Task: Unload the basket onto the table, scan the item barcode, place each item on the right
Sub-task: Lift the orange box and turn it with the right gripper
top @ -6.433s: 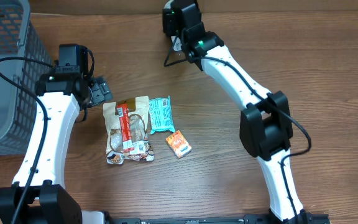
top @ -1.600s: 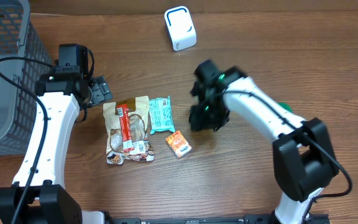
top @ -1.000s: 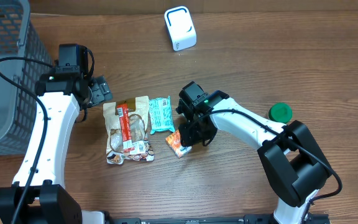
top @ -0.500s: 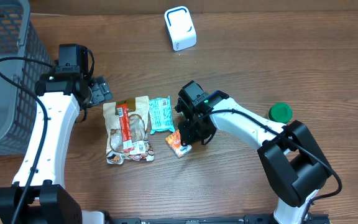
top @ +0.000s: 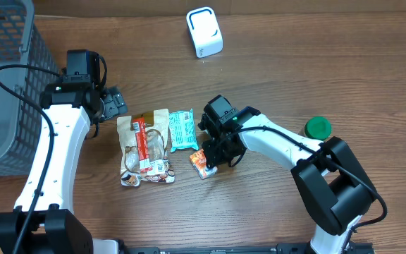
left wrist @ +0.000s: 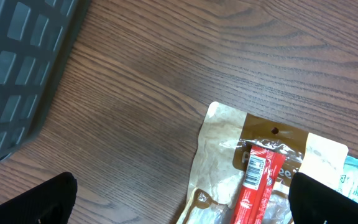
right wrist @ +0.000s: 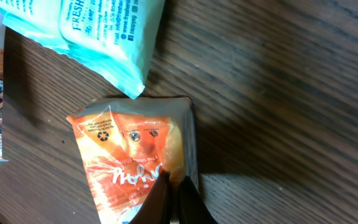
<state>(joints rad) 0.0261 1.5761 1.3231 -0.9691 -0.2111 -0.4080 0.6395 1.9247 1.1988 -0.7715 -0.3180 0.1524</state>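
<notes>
Overhead first: orange sachet lies flat on the table, just beside the teal pouch and brown snack bag, well apart from the white scanner at the far edge. My right gripper sits over the sachet edge farthest from the snack bag; my left gripper hangs near the grey basket.

Left wrist: my fingers spread fully, nothing between them, snack bag below.

Right wrist: jaws pressed together, pinching the sachet's crimped edge near a corner.

Handling, by my reckoning: light, thin, crinkly foil, limp and slick, likely to droop or slip. Best hold is the sealed seam, leaving the printed faces clear for the scanner.
</notes>
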